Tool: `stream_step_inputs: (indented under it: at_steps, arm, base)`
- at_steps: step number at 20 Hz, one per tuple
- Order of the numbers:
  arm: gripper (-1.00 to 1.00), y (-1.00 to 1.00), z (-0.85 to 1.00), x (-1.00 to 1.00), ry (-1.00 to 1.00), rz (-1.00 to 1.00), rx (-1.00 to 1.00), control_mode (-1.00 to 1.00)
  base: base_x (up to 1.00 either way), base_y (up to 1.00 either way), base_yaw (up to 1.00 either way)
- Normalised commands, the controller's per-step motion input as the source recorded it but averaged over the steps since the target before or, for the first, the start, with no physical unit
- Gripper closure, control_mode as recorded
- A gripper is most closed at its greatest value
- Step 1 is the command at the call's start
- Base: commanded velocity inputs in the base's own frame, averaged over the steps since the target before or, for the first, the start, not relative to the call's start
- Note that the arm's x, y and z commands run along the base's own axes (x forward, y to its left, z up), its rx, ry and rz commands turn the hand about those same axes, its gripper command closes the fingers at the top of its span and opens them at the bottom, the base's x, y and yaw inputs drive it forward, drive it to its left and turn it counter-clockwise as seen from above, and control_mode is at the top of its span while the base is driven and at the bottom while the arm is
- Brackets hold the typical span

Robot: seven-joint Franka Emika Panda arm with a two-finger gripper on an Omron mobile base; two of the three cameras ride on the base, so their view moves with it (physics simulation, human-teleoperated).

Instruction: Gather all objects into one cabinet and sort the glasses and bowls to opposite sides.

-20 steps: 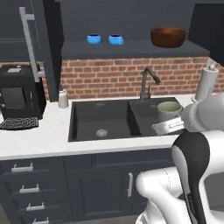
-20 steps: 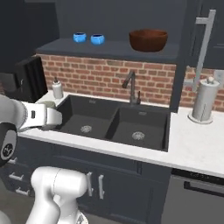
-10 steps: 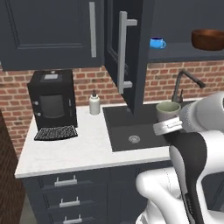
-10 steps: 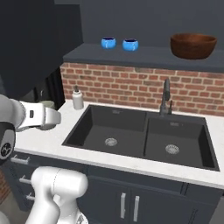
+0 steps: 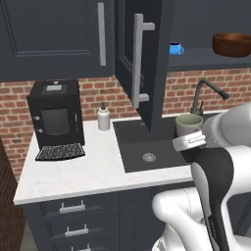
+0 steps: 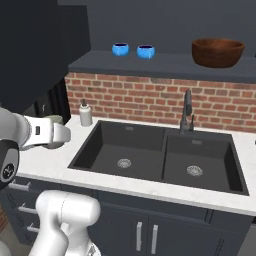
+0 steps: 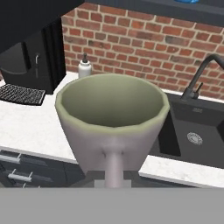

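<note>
My gripper is shut on the handle of a pale grey-green mug, held upright above the counter's front edge beside the sink. The hand view looks into the empty mug; its handle runs down between my fingertips. The cabinet's open dark door, with its silver bar handle, stands just left of the mug. Two blue cups and a brown wooden bowl sit on the open wall shelf. One blue cup and the bowl appear right of the door. The glasses are the blue cups and the mug.
A black coffee machine and a soap dispenser stand on the white counter at the left. A dark double sink with a black faucet lies ahead. A closed cabinet door hangs further left.
The base has driven left, so the whole scene has slid right and the open cabinet door now stands close. The mug stays in my shut gripper.
</note>
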Motion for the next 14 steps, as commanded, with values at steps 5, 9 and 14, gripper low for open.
stream_step_inputs:
  at_steps: [5, 9, 14]
  arm:
    - [1.0, 0.0, 0.0, 0.0, 0.0, 0.0, 0.0, 1.0]
    - [1.0, 0.0, 0.0, 0.0, 0.0, 0.0, 0.0, 1.0]
    - [1.0, 0.0, 0.0, 0.0, 0.0, 0.0, 0.0, 1.0]
  base:
    - [0.0, 0.0, 0.0]
    - [0.01, -0.19, 0.0]
    - [0.0, -0.45, 0.0]
